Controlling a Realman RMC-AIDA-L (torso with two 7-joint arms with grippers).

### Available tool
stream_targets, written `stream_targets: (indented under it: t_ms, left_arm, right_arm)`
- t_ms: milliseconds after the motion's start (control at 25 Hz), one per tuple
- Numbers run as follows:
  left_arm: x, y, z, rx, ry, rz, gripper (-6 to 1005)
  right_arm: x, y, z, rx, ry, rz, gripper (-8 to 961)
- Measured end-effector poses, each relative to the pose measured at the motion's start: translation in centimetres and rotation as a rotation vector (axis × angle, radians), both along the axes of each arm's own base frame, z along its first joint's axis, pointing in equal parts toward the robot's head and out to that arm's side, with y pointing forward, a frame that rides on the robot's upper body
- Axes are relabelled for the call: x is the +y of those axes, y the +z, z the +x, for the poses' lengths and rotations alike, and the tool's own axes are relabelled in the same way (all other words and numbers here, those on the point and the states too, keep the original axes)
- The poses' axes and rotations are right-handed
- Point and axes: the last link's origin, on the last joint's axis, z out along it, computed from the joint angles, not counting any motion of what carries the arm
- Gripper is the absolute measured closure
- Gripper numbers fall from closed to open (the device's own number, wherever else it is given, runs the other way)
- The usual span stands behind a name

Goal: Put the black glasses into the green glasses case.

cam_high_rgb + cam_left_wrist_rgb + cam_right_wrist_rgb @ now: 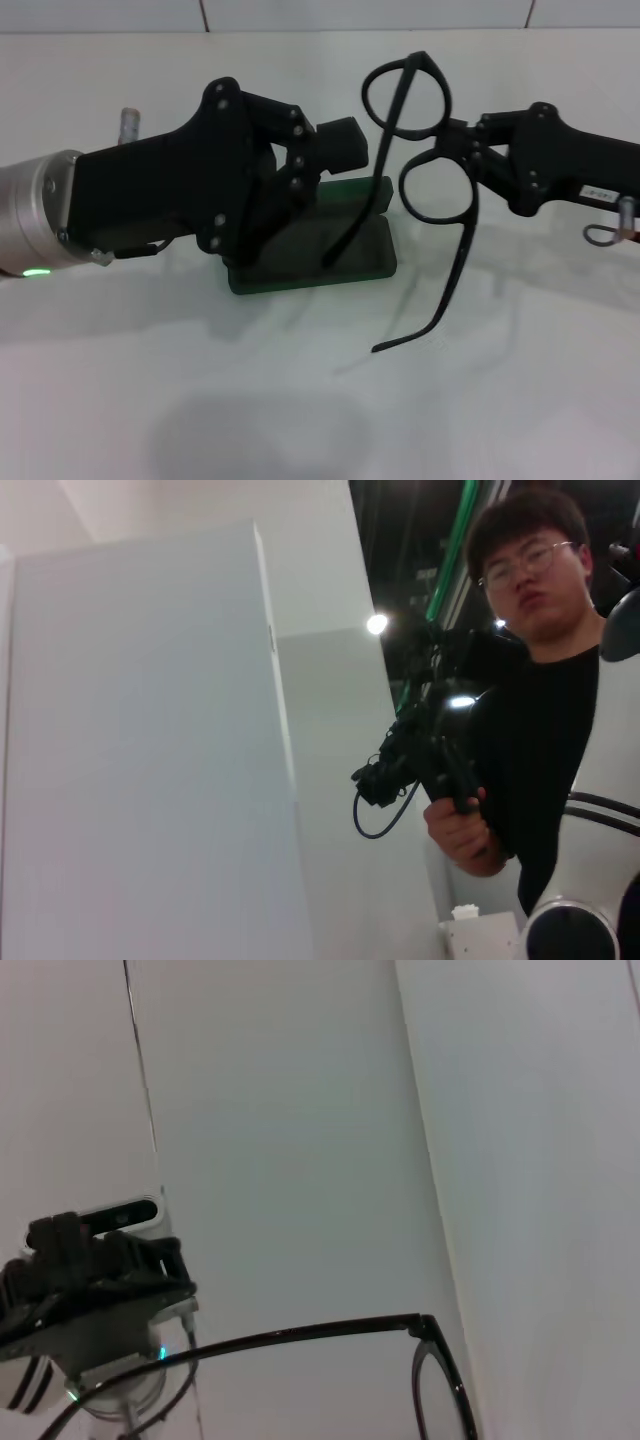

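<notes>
One black glasses (pixel 425 140) grasped by right pincer (pixel 455 145); one green glasses case (pixel 330 262); left pincer (pixel 340 145) clenched.

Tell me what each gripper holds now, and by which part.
The right gripper holds the thin black-framed glasses by the bridge. The left gripper appears empty.

A plain white counter (pixel 300 400) filled the head view, meeting a white tiled wall (pixel 300 14) with dark grout lines along its far edge. Through the left wrist view, pale wall panels (pixel 140 760) gave way to a dark ceiling area with a green pipe (pixel 452 550) and a bright round lamp (pixel 376 624), where a person (pixel 530 680) in black stood.
</notes>
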Motion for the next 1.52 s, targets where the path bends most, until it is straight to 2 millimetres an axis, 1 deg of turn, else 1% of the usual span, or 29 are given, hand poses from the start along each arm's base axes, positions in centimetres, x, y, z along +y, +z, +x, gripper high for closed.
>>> stream_targets:
  t_ms: [80,400,560,720,1000,1200,1520]
  left_arm:
    - [0.0,-0.1,0.1,0.002,-0.005,0.001,1003]
    - [0.1,-1.1,0.0,-0.008,0.008,0.002,999]
    - [0.3,-1.5,-0.2,0.002,0.022,0.007,999]
    - [0.6,-1.7,-0.5,0.021,0.049,0.02,999]
    - [0.6,-1.8,-0.4,0.027,0.046,0.026,998]
    - [0.7,-1.9,-0.3,0.026,0.04,0.031,998]
    - [0.7,-2.0,-0.1,0.025,0.032,0.035,998]
  right_arm:
    - [0.2,-0.4,-0.5,0.001,0.006,-0.013,903]
    - [0.9,-2.3,-2.5,-0.032,0.042,-0.069,903]
    - [1.1,-2.7,-3.2,-0.019,0.046,-0.087,903]
    - [1.1,-2.8,-3.4,-0.013,0.047,-0.094,904]
    - [1.0,-2.7,-3.7,0.004,0.05,-0.105,904]
    - [1.0,-2.6,-4.5,0.049,0.05,-0.138,904]
    - [1.3,-2.4,-5.1,0.082,0.034,-0.147,904]
